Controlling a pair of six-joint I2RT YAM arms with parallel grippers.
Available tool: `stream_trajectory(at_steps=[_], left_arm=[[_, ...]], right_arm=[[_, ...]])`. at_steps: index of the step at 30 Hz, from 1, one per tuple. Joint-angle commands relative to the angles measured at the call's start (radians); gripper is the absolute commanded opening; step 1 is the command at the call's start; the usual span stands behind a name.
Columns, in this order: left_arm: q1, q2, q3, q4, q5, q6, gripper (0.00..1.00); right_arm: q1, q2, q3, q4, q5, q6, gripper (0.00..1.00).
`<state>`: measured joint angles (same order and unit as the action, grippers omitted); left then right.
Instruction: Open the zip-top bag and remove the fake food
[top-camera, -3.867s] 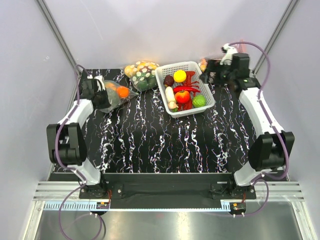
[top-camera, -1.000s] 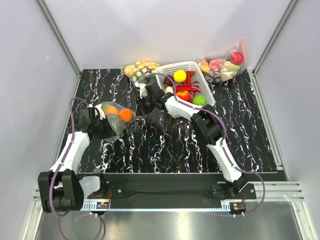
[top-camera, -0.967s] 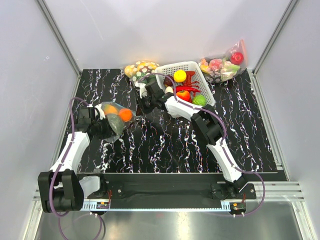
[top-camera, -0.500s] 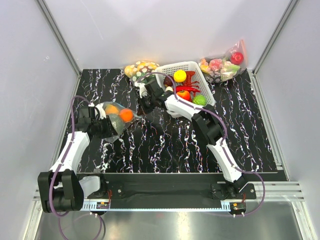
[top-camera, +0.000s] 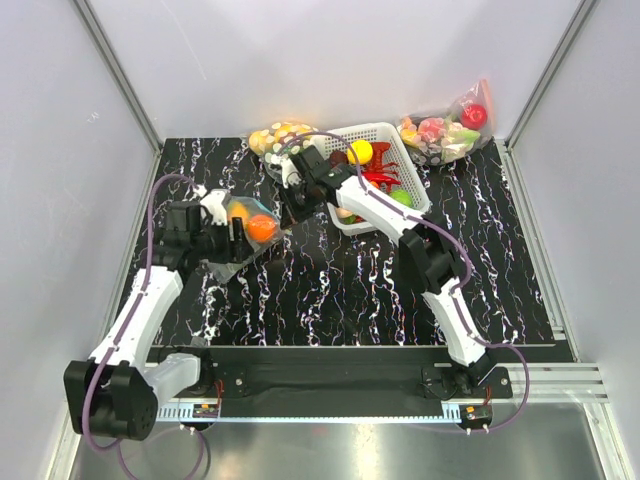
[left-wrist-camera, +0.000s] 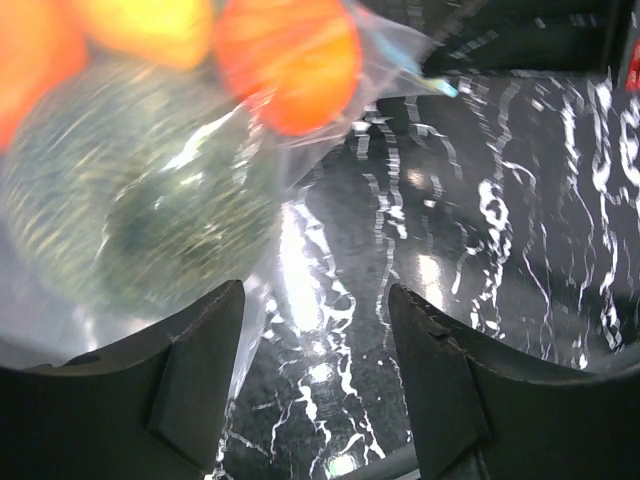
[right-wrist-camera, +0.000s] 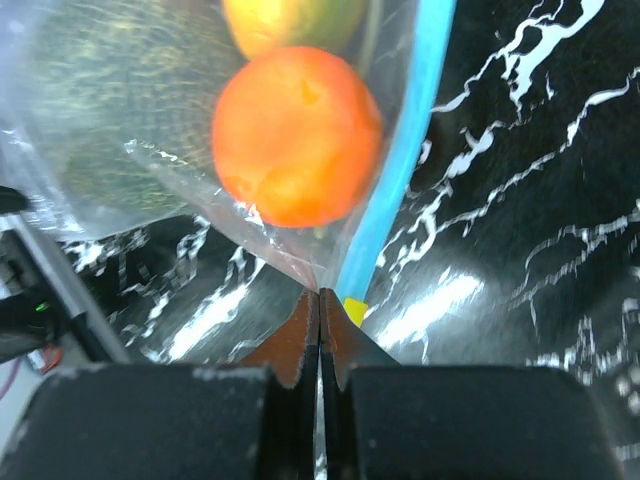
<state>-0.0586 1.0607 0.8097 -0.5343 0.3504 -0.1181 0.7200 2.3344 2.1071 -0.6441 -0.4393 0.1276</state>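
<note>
From above, the bag (top-camera: 250, 238) lies at the left of the table (top-camera: 330, 275), between the two arms and left of the basket (top-camera: 375, 128); the food sits inside it, an orange fruit (top-camera: 262, 228) the plainest piece; the left gripper (top-camera: 228, 232) is at the bag's left end, and the right gripper (top-camera: 289, 218) reaches across from the basket side to its right end; whether either pair of jaws is apart cannot be told from this height. In the left wrist view, the fingers (left-wrist-camera: 195, 370) stand well apart, with bare table showing between them; the bag hangs just beyond and over the left finger, a blurred green ball (left-wrist-camera: 140, 210) pressed against the film and orange fruit above it; some clear film trails down beside the left finger, but nothing is pinched. In the right wrist view, the jaws are closed together, tip against tip, clamped on the bag's clear edge just beside the blue zip strip (right-wrist-camera: 400, 170); a small yellow tab (right-wrist-camera: 352, 310) sits at the strip's near end, touching the fingertips; the orange fruit lies just behind the film, with the green ball to its left and a yellow-green piece (right-wrist-camera: 290, 20) above.
</note>
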Motion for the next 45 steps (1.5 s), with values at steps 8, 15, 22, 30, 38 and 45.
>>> stream_trajectory(at_steps=[8, 15, 22, 30, 38, 45], left_arm=[[-0.185, -0.053, 0.069, 0.165, -0.077, 0.164, 0.68], [-0.283, -0.011, 0.063, 0.241, -0.146, 0.192, 0.71], [-0.334, 0.016, 0.074, 0.277, -0.153, 0.215, 0.73], [-0.391, 0.012, 0.054, 0.296, -0.114, 0.207, 0.74], [-0.408, 0.045, 0.048, 0.344, -0.149, 0.198, 0.74], [-0.408, 0.079, 0.052, 0.376, -0.145, 0.196, 0.53]], right_arm=[[0.010, -0.118, 0.181, -0.334, -0.078, 0.052, 0.00], [0.009, -0.119, 0.260, -0.462, -0.131, 0.110, 0.00], [0.010, -0.150, 0.283, -0.491, -0.161, 0.193, 0.00], [0.010, -0.145, 0.352, -0.486, -0.157, 0.265, 0.00], [0.010, -0.156, 0.352, -0.477, -0.200, 0.314, 0.00], [0.010, -0.168, 0.343, -0.477, -0.226, 0.343, 0.00]])
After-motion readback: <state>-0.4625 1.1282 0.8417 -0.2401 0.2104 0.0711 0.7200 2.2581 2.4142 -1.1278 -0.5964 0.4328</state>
